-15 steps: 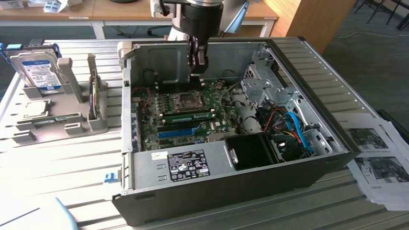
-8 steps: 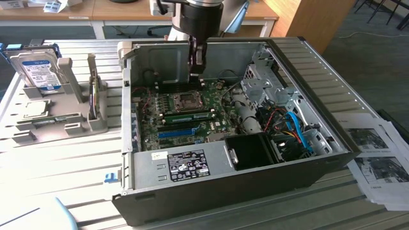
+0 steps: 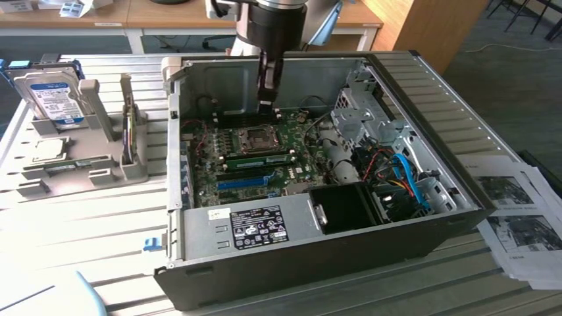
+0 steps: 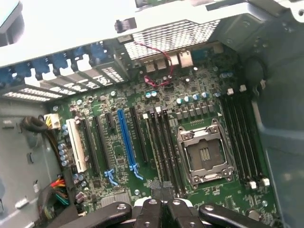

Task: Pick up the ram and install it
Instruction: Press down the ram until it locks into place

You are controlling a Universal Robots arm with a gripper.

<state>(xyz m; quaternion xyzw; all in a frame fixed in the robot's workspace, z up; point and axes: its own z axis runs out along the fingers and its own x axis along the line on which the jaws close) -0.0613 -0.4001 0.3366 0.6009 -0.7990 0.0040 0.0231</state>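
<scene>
pincer: pincer (image 3: 267, 102) hangs inside the open computer case (image 3: 457, 141), upper centre of the exterior frame, above the motherboard (image 3: 290, 174). In the wrist view the pincer (image 4: 161, 205) sits at the bottom centre.
pincer state: fingers (image 4: 148, 209) pressed together. No stick can be made out between them, though a thin edge-on board there would be hard to spot.
ram: the ram (image 3: 262, 160) is a green stick lying along a slot, centre of the exterior frame, between the CPU socket (image 3: 256, 137) and the blue slot (image 3: 241, 182).
ram seating: it looks level and down in its slot. Whether the end latches are closed is too small to tell.
second ram: a matching stick (image 3: 72, 166) lies flat in the grey holder (image 3: 26, 191) on the table (image 3: 88, 230), left side of the frame, well apart from the case.
wrist view slots: dark memory slots (image 4: 164, 147) run between the blue slot (image 4: 126, 140) and the CPU socket (image 4: 204, 154), just above the pincer. Whether one is filled cannot be told from this angle.
other items: blue-labelled hard drive (image 3: 52, 99) stands in the holder, upper left. Printed sheets (image 3: 522, 217) lie at the right edge.
progress (judgement): one ram appears to be picked and placed in the board, so pick-up looks done.
left to do (judgement): full seating is unconfirmed, and the pincer is near the slots but not visibly touching the stick.
</scene>
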